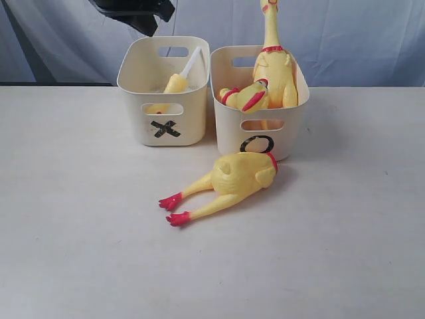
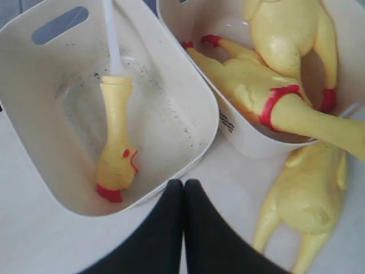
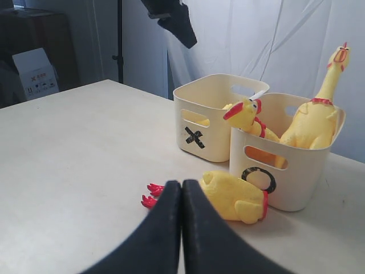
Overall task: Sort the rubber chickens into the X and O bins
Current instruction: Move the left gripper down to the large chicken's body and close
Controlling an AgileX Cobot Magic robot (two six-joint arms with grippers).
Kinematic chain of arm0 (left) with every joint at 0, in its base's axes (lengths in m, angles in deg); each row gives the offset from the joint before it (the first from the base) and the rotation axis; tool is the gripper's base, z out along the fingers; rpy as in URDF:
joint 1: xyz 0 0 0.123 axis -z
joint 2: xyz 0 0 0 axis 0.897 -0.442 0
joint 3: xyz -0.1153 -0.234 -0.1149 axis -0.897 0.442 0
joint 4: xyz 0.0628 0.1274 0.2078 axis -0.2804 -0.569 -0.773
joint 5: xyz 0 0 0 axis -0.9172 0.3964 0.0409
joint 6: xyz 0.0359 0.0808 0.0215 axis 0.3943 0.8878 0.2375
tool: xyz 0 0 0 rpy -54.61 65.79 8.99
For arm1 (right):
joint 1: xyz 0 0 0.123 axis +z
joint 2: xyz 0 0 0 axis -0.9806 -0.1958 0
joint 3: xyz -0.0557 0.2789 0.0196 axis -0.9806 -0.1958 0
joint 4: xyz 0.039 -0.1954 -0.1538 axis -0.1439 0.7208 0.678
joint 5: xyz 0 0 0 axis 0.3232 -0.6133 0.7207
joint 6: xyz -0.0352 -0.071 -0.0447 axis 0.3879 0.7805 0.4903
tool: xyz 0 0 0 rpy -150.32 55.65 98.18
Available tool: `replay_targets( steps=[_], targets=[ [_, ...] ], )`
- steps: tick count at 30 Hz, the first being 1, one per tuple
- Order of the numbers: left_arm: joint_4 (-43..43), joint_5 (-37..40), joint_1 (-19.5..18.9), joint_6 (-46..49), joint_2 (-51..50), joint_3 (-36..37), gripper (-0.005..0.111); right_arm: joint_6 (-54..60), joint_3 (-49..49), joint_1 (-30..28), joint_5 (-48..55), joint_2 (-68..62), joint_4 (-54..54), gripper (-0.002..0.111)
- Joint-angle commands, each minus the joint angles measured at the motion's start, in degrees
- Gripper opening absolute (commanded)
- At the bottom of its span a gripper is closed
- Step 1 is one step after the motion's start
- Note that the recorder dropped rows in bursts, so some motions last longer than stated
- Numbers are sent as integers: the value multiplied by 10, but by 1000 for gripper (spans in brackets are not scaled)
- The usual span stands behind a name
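A black X (image 1: pixel 165 128) stands on the front wall of the left bin (image 1: pixel 192 119), below its slot handle. A black O (image 1: pixel 256 143) stands on the front wall of the right bin (image 1: pixel 226 129), likewise below the handle. A cardboard box (image 3: pixel 35 73) far back in the right wrist view bears a red mark and dark print, too small to read.

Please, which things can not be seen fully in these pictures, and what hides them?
Exterior view: the standing chicken is cut at the head by the top edge.
Exterior view: the head-and-neck piece has its lower end behind the front wall of the X bin.
Right wrist view: the right gripper covers part of the legs of the headless body.
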Motion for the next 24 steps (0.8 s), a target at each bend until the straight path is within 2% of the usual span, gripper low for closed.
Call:
replay_targets(
  steps=[1, 10, 24],
  targets=[
    [-14, 13, 22, 1, 37, 31, 0, 4, -1, -1, 1, 3, -4, 0],
    [-22, 10, 28, 1, 111, 136, 0, 4, -1, -1, 1, 3, -4, 0],
    [-13, -119, 31, 24, 241, 374, 0, 4, -1, -1, 0, 3, -4, 0]
  ],
)
